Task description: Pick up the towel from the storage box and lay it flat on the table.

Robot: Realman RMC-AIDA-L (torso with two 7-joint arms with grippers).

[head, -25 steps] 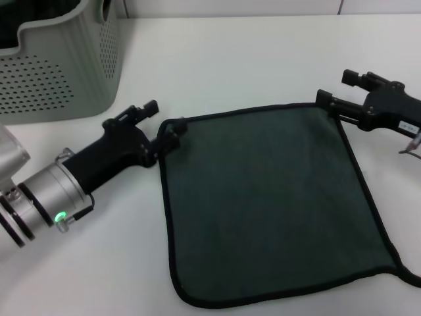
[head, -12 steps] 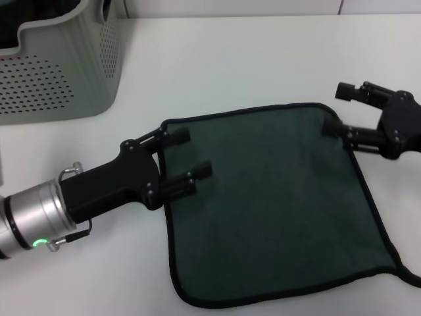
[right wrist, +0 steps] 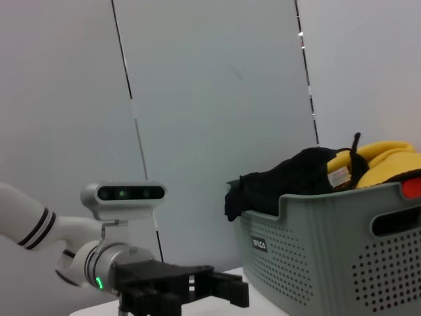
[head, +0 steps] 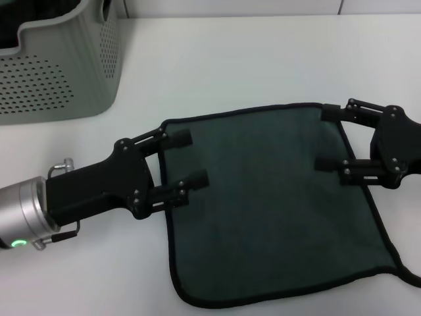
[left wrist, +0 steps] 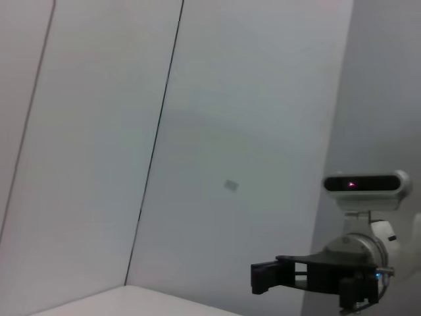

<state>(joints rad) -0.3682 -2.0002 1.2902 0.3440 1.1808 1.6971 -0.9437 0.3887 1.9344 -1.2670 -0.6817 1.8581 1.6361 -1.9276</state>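
The towel (head: pixel 263 210) lies spread flat on the white table (head: pixel 263 59), dark green side up, with its black edge showing all round. My left gripper (head: pixel 187 160) hovers over the towel's left edge, open and holding nothing. My right gripper (head: pixel 329 138) is over the far right corner, also open and empty. The storage box (head: pixel 59 59) stands at the far left of the table, apart from the towel. The right wrist view shows the storage box (right wrist: pixel 342 243) and the left gripper (right wrist: pixel 217 289) beside it. The left wrist view shows the right gripper (left wrist: pixel 283 276) farther off.
Dark and yellow cloths (right wrist: pixel 329 174) are heaped inside the storage box. A white wall stands behind the table. Bare table lies between the box and the towel, and beyond the towel's far edge.
Both grippers let go of the towel's far corners, opened wide and turned. They have shifted inward over the cloth. The towel stays flat.
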